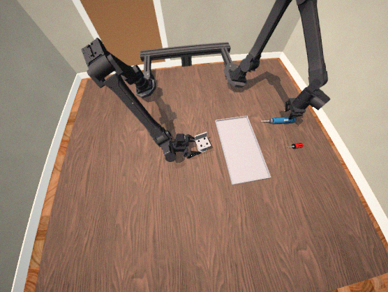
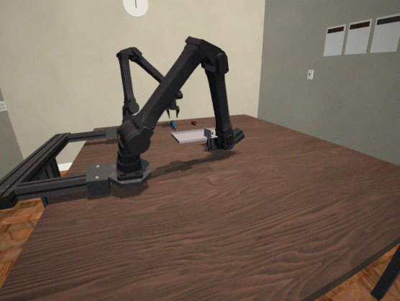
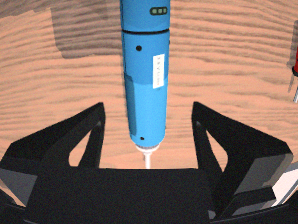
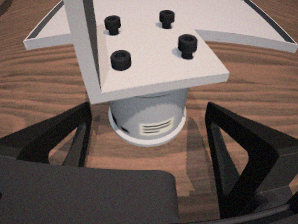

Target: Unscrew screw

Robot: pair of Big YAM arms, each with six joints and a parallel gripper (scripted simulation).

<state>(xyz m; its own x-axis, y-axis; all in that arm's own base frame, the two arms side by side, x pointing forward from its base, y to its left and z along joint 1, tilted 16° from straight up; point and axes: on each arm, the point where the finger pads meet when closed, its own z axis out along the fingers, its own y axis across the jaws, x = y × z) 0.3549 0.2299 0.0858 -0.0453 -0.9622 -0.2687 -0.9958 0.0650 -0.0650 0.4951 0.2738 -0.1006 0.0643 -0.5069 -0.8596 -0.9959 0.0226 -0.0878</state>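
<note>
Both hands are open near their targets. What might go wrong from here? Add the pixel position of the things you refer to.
The joint module (image 4: 148,117) is loose on the table, so the right hand (image 1: 194,146) (image 4: 148,109) could knock it over if it closes unevenly. The left hand (image 3: 148,109) hovers over the electric screwdriver's barrel (image 1: 280,120) (image 2: 173,124) (image 3: 146,95) near its front end; a grip there may let the tool tilt.
</note>
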